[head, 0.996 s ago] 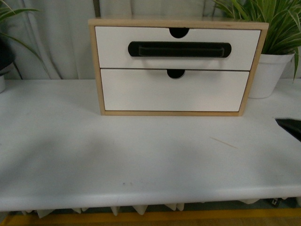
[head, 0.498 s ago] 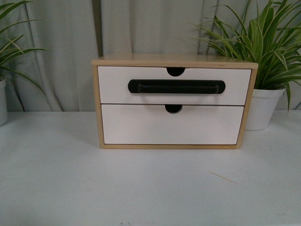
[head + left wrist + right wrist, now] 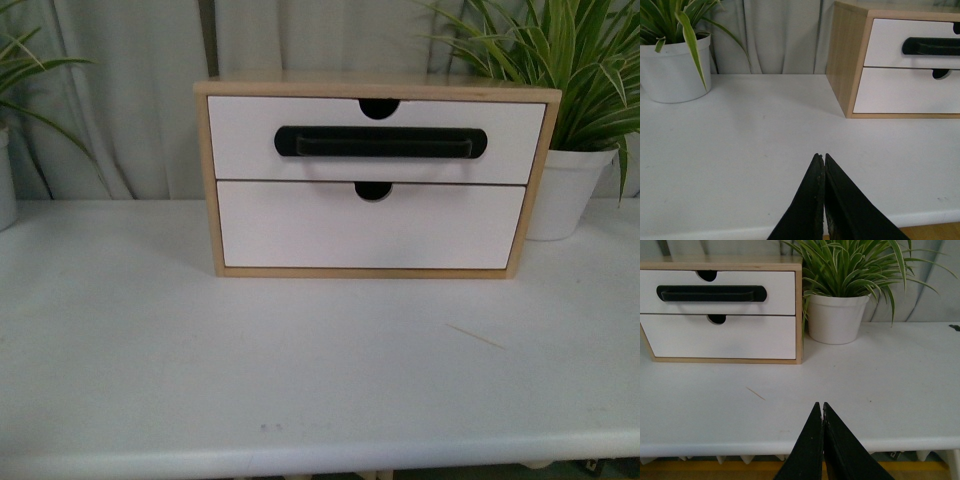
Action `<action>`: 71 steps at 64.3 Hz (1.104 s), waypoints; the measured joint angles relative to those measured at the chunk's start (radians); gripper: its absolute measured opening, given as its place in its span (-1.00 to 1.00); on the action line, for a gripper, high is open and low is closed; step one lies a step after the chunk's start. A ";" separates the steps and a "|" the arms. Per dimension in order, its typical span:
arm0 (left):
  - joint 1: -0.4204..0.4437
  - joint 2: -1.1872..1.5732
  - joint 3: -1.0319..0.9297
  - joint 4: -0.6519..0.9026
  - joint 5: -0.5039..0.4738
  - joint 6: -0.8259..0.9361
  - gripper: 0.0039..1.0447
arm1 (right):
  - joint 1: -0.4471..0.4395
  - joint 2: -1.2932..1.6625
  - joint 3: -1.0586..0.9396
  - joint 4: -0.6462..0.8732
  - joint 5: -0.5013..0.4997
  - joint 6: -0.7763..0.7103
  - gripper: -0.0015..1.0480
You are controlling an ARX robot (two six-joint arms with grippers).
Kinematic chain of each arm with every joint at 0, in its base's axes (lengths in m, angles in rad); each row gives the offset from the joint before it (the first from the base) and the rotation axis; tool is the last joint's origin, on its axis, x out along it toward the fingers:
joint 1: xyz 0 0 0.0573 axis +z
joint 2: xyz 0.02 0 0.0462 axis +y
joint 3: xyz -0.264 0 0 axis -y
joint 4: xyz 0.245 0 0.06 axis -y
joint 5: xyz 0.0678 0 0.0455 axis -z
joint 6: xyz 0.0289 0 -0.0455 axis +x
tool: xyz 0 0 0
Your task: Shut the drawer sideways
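A wooden cabinet [image 3: 208,180] stands at the back of the white table [image 3: 300,370]. Its upper drawer [image 3: 250,135] has a white front, a long black bar handle [image 3: 380,142] on an oval plate and a semicircular notch. It sits flush with the frame. It also shows in the left wrist view [image 3: 885,45] and the right wrist view [image 3: 780,290]. Neither gripper shows in the front view. My left gripper [image 3: 821,156] is shut and empty above the table's front, left of the cabinet. My right gripper [image 3: 819,404] is shut and empty near the front edge, right of the cabinet.
A plain white lower drawer [image 3: 300,230] without handle sits under it. A white pot with a striped plant [image 3: 565,190] stands right of the cabinet, another pot [image 3: 675,70] to its left. A thin splinter [image 3: 475,336] lies on the table. Curtains hang behind.
The front view has shifted: the cabinet appeared higher in the picture, then lower, and now between. A dark object at the right edge earlier is out of view.
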State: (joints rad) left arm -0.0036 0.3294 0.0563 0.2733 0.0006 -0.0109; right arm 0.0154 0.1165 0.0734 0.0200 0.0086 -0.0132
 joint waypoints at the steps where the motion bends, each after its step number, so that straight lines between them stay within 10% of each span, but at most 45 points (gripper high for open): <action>1: 0.000 -0.005 -0.003 -0.004 0.000 0.000 -0.93 | -0.006 -0.019 -0.006 -0.015 -0.001 0.000 -0.97; 39: 0.002 -0.262 -0.048 -0.235 -0.002 0.004 -0.93 | -0.013 -0.113 -0.068 -0.022 -0.011 0.001 -0.97; 71: 0.002 -0.325 -0.048 -0.271 -0.002 0.003 0.87 | -0.013 -0.113 -0.068 -0.022 -0.010 0.001 0.62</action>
State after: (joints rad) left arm -0.0021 0.0044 0.0082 0.0021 -0.0010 -0.0074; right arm 0.0021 0.0040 0.0059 -0.0021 -0.0017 -0.0120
